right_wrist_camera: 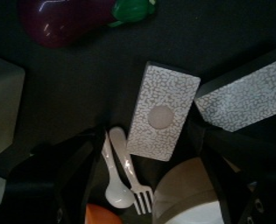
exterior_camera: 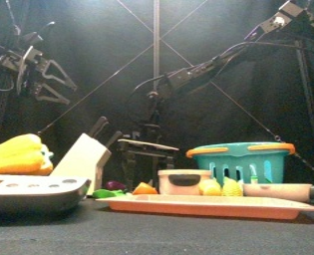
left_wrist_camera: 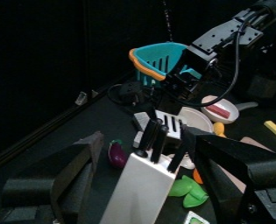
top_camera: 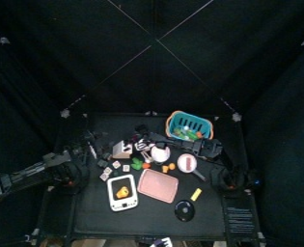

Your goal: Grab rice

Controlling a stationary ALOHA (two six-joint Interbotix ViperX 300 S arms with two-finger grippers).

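Note:
A grey speckled packet with a round window [right_wrist_camera: 164, 112], which I take for the rice, lies flat on the black table directly under my right gripper [right_wrist_camera: 152, 147]. That gripper's jaws stand wide open on either side of the packet's near end, not touching it. A second speckled packet [right_wrist_camera: 239, 94] lies beside it. The right arm [exterior_camera: 212, 65] reaches down across the table's middle. My left gripper [exterior_camera: 30, 68] hangs open in the air at the left, holding nothing.
Around the packets lie a purple eggplant [right_wrist_camera: 56, 22], a white spoon and fork [right_wrist_camera: 123, 171] and a white bowl [right_wrist_camera: 193, 199]. A knife block [left_wrist_camera: 152, 179], a teal basket [top_camera: 189, 123], a pink tray [top_camera: 158, 186] and a white board [top_camera: 124, 196] crowd the table.

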